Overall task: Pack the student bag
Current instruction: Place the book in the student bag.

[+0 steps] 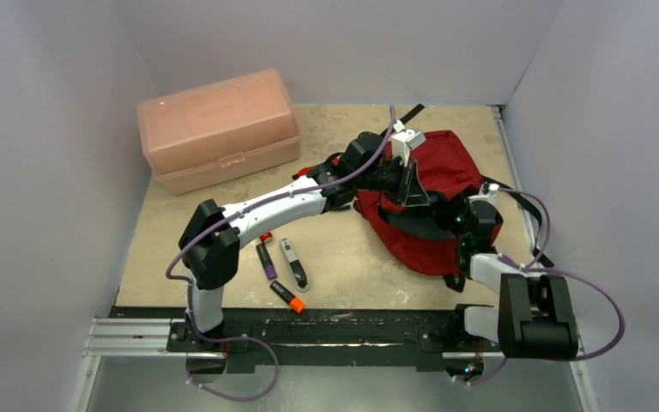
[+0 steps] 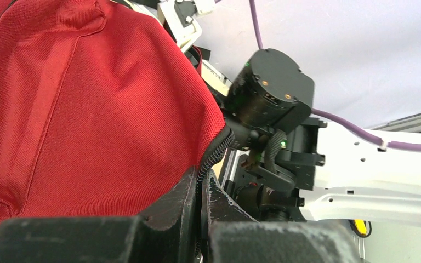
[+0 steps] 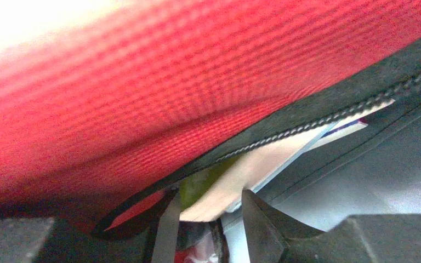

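Observation:
The dark red student bag [image 1: 446, 163] lies on the table at centre right. My left gripper [image 1: 412, 184] reaches over it and is shut on the black zipper edge [image 2: 214, 156] of the red fabric [image 2: 87, 109], lifting it. My right gripper [image 1: 461, 221] is at the bag's near opening. In the right wrist view its fingers [image 3: 260, 222] stand either side of the end of a pale flat pad [image 3: 235, 183], which lies under the bag's zipper rim [image 3: 307, 123], inside the opening. The bag's inside is mostly hidden.
A rigid pale pink box [image 1: 219, 129] with its lid down stands at the back left. A purple marker [image 1: 266, 259], a grey pen-like item [image 1: 293, 263] and a black-and-orange marker [image 1: 287, 296] lie near the left arm's base. The right arm's wrist [image 2: 268, 98] is close to my left gripper.

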Available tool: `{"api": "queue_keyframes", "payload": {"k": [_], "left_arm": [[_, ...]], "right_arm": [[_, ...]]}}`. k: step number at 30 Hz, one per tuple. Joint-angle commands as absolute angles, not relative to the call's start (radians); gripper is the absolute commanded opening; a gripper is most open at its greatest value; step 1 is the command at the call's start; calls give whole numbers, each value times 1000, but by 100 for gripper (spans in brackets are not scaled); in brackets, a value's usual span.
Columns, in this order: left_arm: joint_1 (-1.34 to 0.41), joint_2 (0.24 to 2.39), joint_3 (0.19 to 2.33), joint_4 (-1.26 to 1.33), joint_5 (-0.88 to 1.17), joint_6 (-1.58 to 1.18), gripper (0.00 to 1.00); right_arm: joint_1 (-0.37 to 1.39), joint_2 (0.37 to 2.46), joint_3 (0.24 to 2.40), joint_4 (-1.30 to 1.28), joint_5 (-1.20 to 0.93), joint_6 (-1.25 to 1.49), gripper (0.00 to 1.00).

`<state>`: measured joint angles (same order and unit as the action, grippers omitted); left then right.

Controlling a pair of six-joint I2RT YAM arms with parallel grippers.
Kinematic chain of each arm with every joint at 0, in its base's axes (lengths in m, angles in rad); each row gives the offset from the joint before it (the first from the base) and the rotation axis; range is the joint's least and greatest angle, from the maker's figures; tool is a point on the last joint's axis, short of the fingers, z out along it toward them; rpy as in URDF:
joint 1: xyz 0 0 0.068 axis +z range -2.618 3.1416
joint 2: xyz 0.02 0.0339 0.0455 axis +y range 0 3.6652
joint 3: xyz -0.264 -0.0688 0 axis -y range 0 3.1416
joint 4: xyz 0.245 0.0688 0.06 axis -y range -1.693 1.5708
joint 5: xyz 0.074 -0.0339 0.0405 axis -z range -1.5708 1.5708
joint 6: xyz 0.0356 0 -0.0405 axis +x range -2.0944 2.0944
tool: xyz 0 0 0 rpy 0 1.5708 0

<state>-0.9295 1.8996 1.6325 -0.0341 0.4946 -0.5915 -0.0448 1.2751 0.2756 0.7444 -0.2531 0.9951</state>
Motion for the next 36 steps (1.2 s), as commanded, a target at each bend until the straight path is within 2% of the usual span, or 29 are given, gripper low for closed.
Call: {"api": "queue_keyframes", "payload": {"k": [1, 3, 6, 7, 12, 15, 17, 22, 25, 28, 30, 36], "left_arm": [[-928, 1910, 1682, -15, 512, -614, 0], [-928, 1911, 1683, -41, 510, -610, 0], [-927, 1914, 1689, -73, 498, -602, 0], [-927, 1916, 1694, -85, 495, -599, 0], [-925, 1927, 1709, -129, 502, -582, 0], [-925, 1918, 1689, -116, 485, -588, 0], [-925, 1911, 1677, -100, 487, -592, 0], [-927, 1930, 1666, -80, 512, -640, 0], [-927, 1933, 1643, -54, 515, -670, 0], [-931, 1929, 1613, -45, 499, -688, 0], [-937, 1938, 1610, -56, 507, -704, 7], [-938, 1841, 1521, -129, 444, -667, 52]], "right_arm": [[-41, 1128, 290, 531, -290, 895, 52], [-41, 1037, 302, 309, -248, 841, 62], [-41, 891, 328, -43, -213, 797, 88], [-41, 849, 349, -120, -212, 781, 92], [-41, 541, 465, -709, -142, 759, 94], [-41, 350, 618, -944, -83, 784, 94], [-41, 306, 794, -1051, -43, 758, 93], [-41, 391, 1115, -1071, -11, 606, 92], [-41, 472, 1191, -1029, 93, 569, 91], [-41, 546, 1188, -917, 28, 515, 91], [-41, 611, 1171, -875, -44, 482, 89], [-41, 736, 1109, -772, -254, 347, 89]]}}
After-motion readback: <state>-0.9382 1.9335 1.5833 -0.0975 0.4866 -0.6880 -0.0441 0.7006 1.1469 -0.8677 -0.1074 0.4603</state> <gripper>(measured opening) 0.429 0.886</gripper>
